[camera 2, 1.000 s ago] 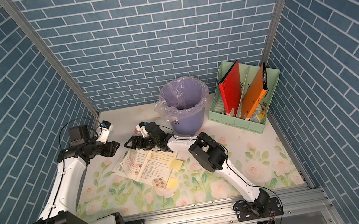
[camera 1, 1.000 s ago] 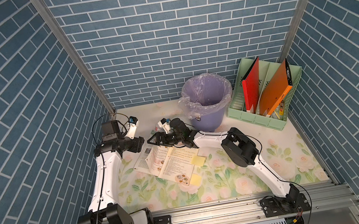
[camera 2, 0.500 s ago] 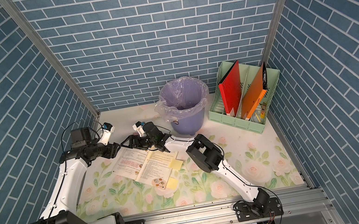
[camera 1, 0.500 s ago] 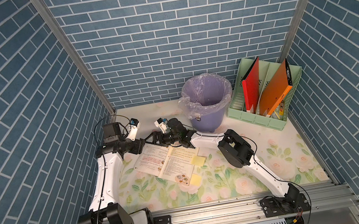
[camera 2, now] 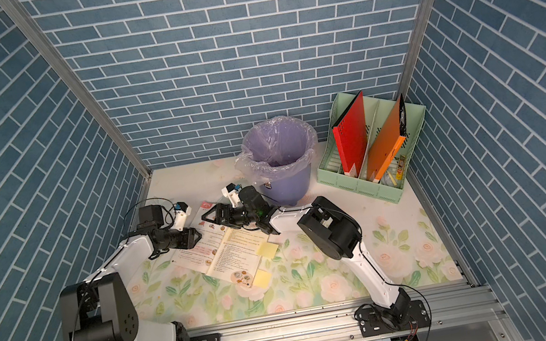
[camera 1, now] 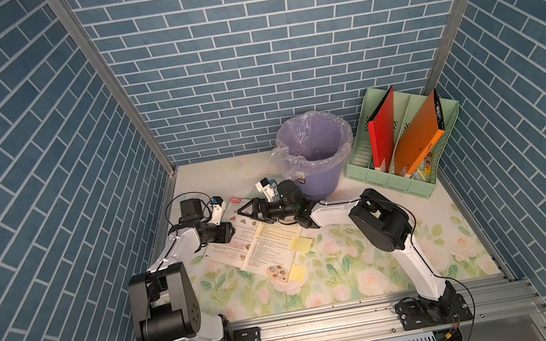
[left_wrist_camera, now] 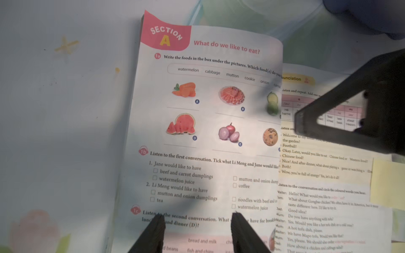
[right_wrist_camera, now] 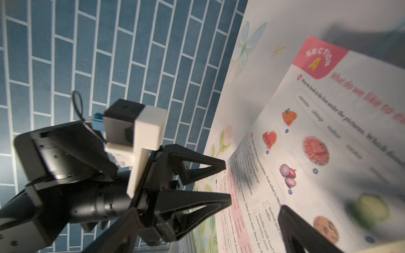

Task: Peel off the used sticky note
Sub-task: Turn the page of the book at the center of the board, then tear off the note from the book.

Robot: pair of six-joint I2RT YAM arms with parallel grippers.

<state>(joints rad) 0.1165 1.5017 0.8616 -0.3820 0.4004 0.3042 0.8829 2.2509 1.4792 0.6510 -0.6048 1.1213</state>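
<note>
Two yellow sticky notes (camera 1: 301, 245) stuck out from the book (camera 1: 267, 252) edge, in front of the right gripper (camera 1: 250, 214), whose jaws stood wide apart and empty; the left gripper (left_wrist_camera: 198, 216), also parted and empty, hovered opposite it.

Two yellow sticky notes (camera 1: 301, 245) lie flat, overhanging an edge of the open book (camera 1: 265, 250).

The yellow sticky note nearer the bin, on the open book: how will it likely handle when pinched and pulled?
The sticky note looks like a single thin sheet, so probably floppy and near weightless, curling instead of lifting flat. It is stuck to the book, whose thin pages bow up, so the page may rise with it unless held down.
</note>
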